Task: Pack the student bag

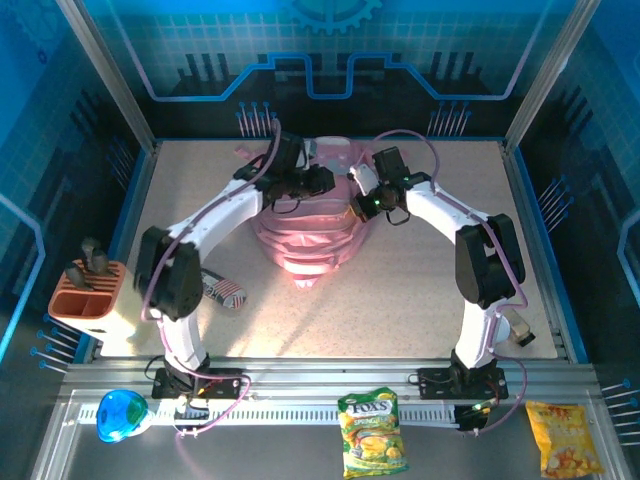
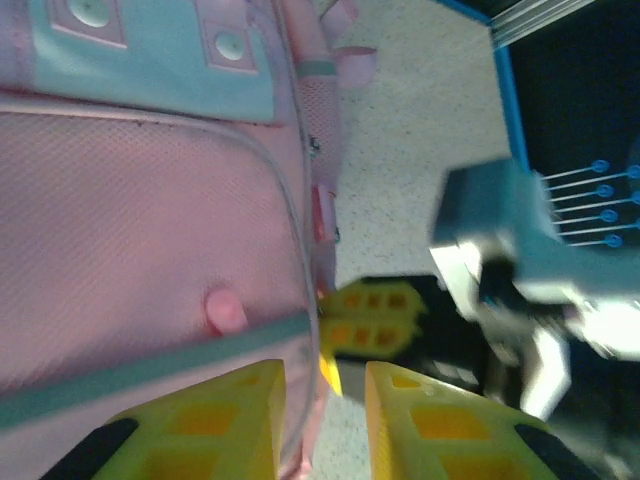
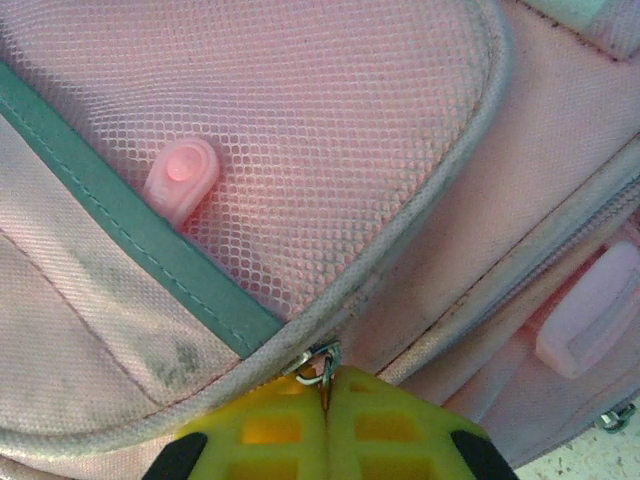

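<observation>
The student bag [image 1: 305, 235] is a soft pink backpack lying in the middle of the table; its mesh pocket [image 3: 330, 130] shows close up in the right wrist view. My right gripper [image 3: 326, 385] is shut on the metal zipper pull [image 3: 320, 362] at the pocket's piped edge. It sits at the bag's right side, about halfway down. My left gripper [image 2: 322, 385] hangs over the bag's upper middle with its jaws apart. The bag's side edge [image 2: 300, 330] runs along the left finger, and bare table shows in the gap. The right gripper's yellow fingers [image 2: 370, 320] lie just beyond.
A cream and orange holder [image 1: 90, 295] with dark tools stands at the left edge. A striped item [image 1: 225, 290] lies by the left arm. On the front rail lie a blue object [image 1: 120, 415], a green snack bag [image 1: 372, 432] and a yellow packet [image 1: 565, 450].
</observation>
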Tool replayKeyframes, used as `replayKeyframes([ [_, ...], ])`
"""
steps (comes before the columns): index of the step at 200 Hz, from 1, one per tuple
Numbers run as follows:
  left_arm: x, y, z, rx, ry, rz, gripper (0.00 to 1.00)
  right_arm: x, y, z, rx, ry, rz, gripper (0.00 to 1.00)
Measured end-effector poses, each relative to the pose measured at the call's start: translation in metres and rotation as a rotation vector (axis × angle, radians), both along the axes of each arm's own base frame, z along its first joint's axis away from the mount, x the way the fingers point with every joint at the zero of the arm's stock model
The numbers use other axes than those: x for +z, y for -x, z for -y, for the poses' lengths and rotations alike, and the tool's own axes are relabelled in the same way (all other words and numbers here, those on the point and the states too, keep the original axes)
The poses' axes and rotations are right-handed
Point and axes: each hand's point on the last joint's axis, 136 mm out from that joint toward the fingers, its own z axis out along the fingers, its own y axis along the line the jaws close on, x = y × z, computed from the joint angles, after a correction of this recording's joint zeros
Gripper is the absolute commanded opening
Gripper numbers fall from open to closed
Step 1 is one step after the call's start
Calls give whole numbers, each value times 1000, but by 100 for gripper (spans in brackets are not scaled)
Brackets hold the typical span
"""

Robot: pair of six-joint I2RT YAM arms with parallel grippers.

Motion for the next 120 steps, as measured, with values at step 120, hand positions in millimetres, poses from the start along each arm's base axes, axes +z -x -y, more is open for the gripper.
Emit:
replayKeyframes([
  [120,-75,-38,21,49,-25,-221,26,9,52,-16,20,-34,42,0],
])
